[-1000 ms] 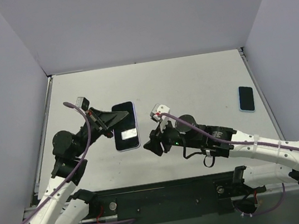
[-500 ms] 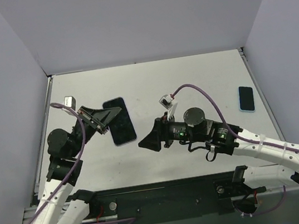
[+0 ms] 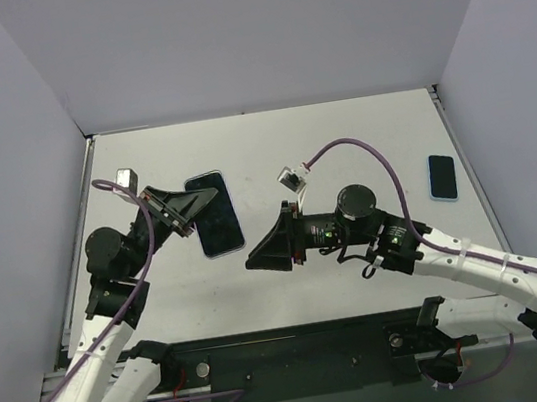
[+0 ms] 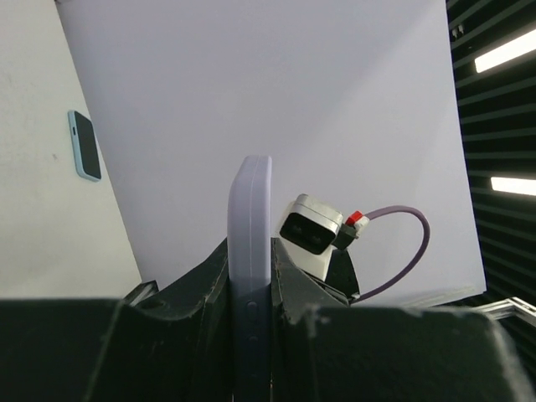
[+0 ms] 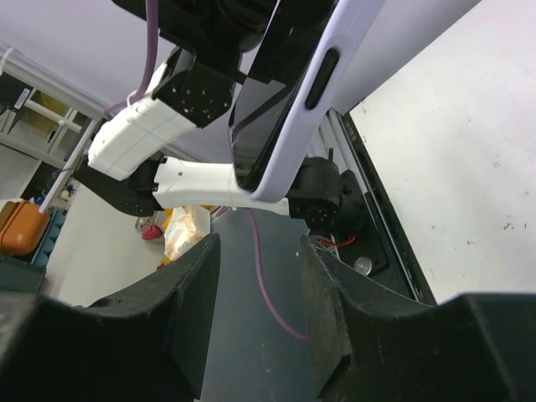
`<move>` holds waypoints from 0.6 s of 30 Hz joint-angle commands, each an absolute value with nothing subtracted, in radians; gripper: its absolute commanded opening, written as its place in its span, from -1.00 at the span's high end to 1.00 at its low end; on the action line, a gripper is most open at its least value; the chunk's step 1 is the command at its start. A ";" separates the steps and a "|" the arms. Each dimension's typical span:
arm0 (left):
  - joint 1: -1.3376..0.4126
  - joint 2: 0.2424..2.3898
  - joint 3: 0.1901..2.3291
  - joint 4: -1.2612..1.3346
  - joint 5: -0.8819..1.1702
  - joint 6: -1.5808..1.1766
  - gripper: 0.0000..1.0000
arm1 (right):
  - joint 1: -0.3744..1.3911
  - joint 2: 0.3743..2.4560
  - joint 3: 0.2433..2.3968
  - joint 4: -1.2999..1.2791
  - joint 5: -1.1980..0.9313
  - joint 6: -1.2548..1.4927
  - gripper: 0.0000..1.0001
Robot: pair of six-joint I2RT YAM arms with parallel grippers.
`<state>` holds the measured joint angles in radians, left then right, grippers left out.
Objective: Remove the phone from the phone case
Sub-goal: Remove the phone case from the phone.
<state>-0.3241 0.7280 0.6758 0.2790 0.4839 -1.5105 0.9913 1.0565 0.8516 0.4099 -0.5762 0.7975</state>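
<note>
The left hand [image 3: 189, 208] was clamped on the phone case [image 3: 216, 216], likely holding it steady for the spread-apart right hand [image 3: 255, 260] at 4 o'clock.

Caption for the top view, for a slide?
Left gripper holds the cased phone above the table; open right gripper points toward it.

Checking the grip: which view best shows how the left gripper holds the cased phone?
Left wrist: the cased phone stands edge-on, pinched by the left gripper. Top external shows its screen, with the grip partly hidden; right wrist shows mainly its buttoned edge.
</note>
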 commanded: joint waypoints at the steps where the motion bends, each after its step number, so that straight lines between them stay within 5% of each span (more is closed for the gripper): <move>1: -0.318 0.713 0.701 0.452 0.511 -1.577 1.00 | 0.959 1.098 0.919 0.552 -0.673 0.819 0.25; 15: -0.316 0.719 0.686 0.492 0.541 -1.603 1.00 | 0.930 1.161 0.925 0.693 -0.744 0.900 0.26; 18: -0.316 0.716 0.680 0.521 0.548 -1.634 1.00 | 0.925 1.180 0.928 0.715 -0.756 0.910 0.42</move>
